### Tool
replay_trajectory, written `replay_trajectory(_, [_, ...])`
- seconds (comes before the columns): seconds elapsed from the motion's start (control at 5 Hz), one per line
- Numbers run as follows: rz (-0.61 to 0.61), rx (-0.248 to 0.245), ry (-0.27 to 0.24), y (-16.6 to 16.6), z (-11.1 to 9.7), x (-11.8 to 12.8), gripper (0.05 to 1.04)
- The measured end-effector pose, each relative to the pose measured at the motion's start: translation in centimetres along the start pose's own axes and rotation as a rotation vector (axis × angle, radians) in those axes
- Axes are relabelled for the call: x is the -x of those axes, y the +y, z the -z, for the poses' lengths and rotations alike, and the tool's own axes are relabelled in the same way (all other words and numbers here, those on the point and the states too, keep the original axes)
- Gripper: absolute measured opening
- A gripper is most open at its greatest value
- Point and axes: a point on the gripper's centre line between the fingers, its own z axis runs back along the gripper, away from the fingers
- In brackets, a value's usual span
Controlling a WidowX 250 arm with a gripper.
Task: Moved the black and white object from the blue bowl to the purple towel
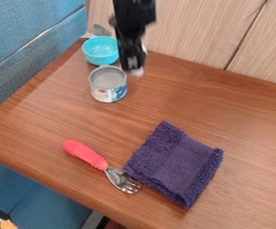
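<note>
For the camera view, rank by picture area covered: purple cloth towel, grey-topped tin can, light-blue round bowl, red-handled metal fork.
1. Purple cloth towel, clearly largest
2. Grey-topped tin can
3. Light-blue round bowl and red-handled metal fork: too close to rank; the fork is longer but thin

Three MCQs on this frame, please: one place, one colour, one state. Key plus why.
1. Where is the fork?
A) Inside the blue bowl
B) Beside the purple towel, tines at its edge
C) On the floor

2. What colour is the fork's handle?
A) Green
B) Yellow
C) Red

3. How is the can set?
A) Standing on the table
B) Lying on its side
C) Hanging in the air

Key:
1: B, the tines lie at the towel's near left side.
2: C, the thick grip is pinkish red all along.
3: A, its round end faces up and its printed side stands vertical.
</note>
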Motion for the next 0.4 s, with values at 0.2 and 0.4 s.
replay_trajectory(0.2, [0.086, 0.048, -0.004, -3.4, 0.9, -0.6, 0.532])
replay_trajectory(0.4, [0.192, 0.095, 0.004, -6.7, 2.6, -0.9, 0.530])
